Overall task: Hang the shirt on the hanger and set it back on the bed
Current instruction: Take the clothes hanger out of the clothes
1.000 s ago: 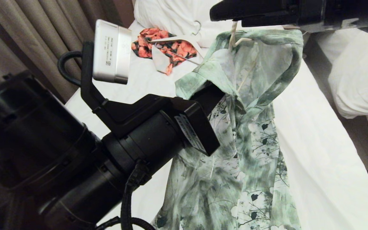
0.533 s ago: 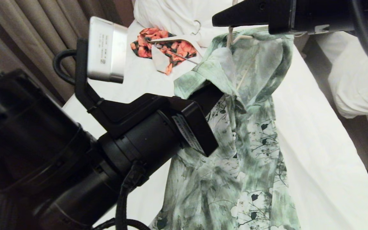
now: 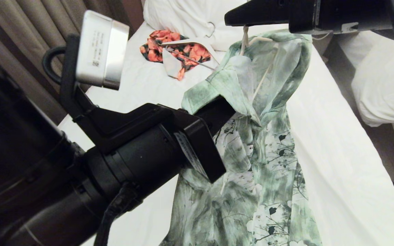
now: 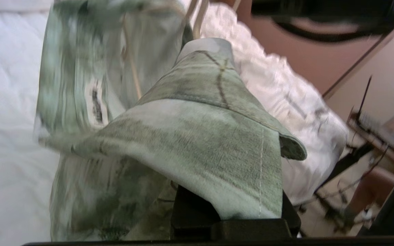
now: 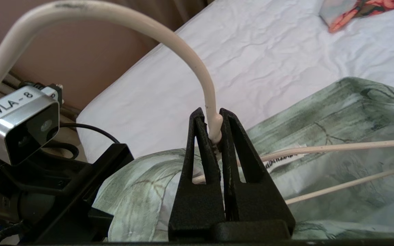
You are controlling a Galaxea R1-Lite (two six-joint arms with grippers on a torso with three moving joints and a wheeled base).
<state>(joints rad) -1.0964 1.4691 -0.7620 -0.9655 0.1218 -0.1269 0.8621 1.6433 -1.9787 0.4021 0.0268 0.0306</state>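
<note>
Shirt (image 3: 265, 143) hangs over the bed (image 3: 337, 164). My right claw (image 5: 215, 131) pinches the hanger (image 5: 203, 78) at its neck. My left claw (image 3: 217, 111) is clamped on the collar.

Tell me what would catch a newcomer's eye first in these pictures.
The green floral shirt hangs mid-air over the bed, draped on the cream wire hanger, whose neck the right gripper pinches shut at the top of the head view. The left gripper fills the head view's left foreground, shut on the shirt's collar. Farther up the bed lies an orange-red floral garment with a white hanger on it.
</note>
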